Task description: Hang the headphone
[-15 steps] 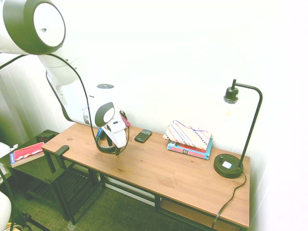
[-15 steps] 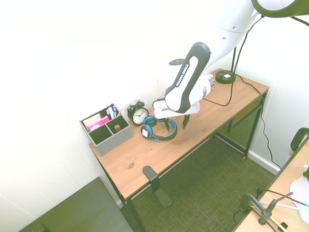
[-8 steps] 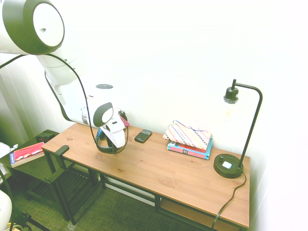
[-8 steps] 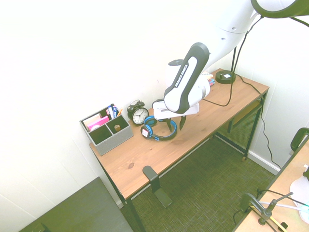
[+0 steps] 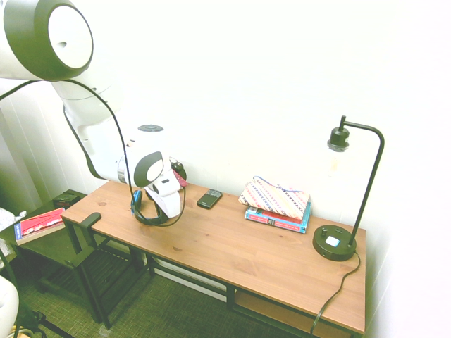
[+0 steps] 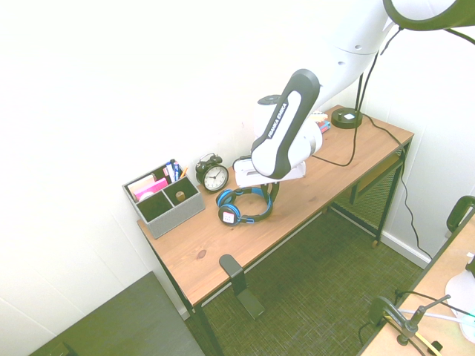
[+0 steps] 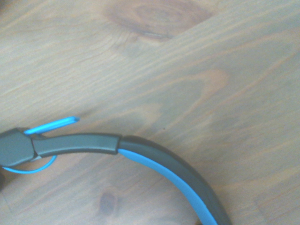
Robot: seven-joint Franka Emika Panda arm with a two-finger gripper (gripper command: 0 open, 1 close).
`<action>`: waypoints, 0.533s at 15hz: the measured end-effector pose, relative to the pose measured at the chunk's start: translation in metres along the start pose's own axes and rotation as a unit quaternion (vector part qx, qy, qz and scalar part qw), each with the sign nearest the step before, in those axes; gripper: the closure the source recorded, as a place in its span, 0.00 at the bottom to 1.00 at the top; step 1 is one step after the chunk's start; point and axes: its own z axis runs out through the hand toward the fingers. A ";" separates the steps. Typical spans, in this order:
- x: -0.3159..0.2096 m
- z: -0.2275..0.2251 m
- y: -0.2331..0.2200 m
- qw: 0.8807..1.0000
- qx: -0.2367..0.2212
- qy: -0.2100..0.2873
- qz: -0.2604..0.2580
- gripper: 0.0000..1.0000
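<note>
Second ext view: tool (image 6: 269, 194) clenched on headphone (image 6: 239, 207) headband, headphone lying on desk (image 6: 215, 245).

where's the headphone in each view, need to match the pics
First exterior view: headphone at the desk's left end, under the arm.
Second exterior view: headphone mid-desk, right of the alarm clock.
Wrist view: its headband curves across the lower part.
Shared landmark: the wooden desk it lies on.
</note>
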 end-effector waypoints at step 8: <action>-0.127 -0.115 0.023 0.976 -0.010 0.050 -0.211 1.00</action>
